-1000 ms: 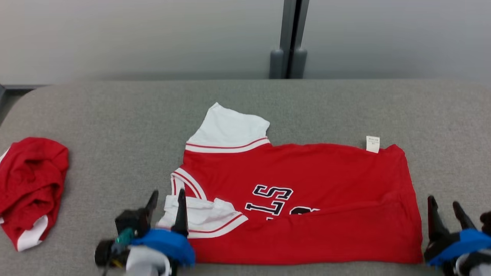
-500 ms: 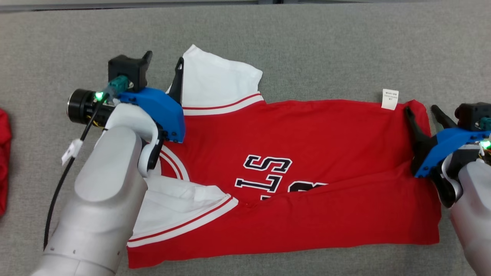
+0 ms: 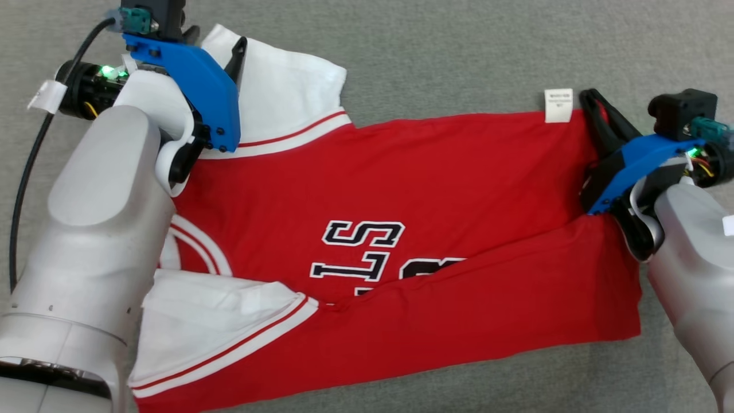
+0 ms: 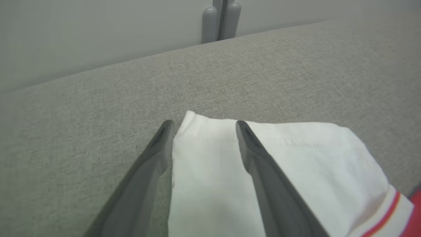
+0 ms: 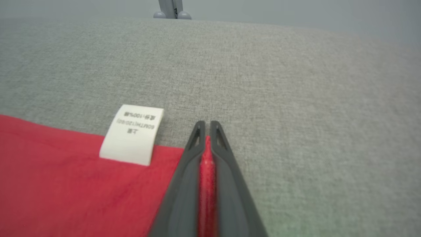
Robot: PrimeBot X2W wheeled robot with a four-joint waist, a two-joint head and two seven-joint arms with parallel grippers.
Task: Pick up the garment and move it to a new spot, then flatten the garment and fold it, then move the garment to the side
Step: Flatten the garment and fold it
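Garment (image 3: 436, 189) spread flat on counter (image 3: 459, 46), well in from far edge; near strip folded over letters. Right jaws clenched on red far hem corner, just beside label (image 5: 133, 135); pinch looks thin. Left jaws released, straddling far tip of white sleeve (image 4: 204, 164), not gripping.
Risks: right pulling alone would drag, skew and bunch cloth. Thin corner pinch could slip out under tension. Left closing on sleeve tip may catch one layer only, so sleeve stretches while body lags. Uneven lift would undo near fold.
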